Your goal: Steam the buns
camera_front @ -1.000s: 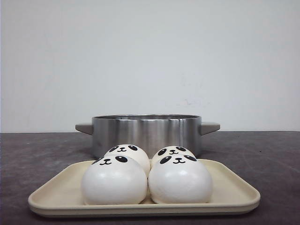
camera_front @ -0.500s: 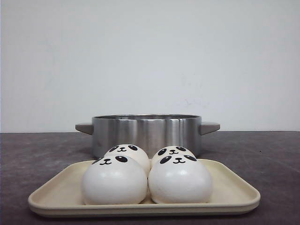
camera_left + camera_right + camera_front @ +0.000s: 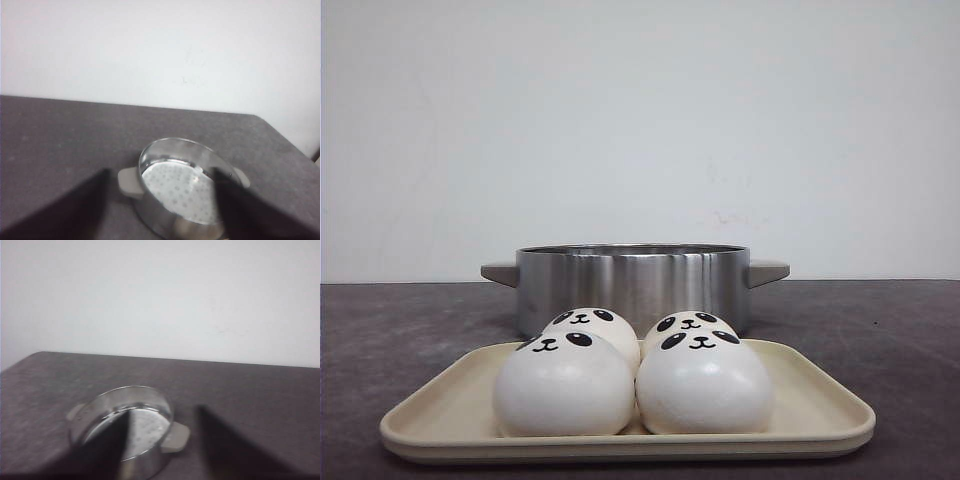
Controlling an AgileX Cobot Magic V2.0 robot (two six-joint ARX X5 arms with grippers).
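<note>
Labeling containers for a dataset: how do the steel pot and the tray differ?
The pot is shiny metal, round and deep, with two side handles; the tray is matte cream, rectangular and shallow. The tray carries four panda buns; the pot holds none, only a perforated steamer plate. Both rest on the dark table.

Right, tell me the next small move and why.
Probably lower one open gripper, say the left gripper, toward the near-left bun: all four buns still sit on the tray, the steamer pot behind stands empty, and neither gripper holds anything.
</note>
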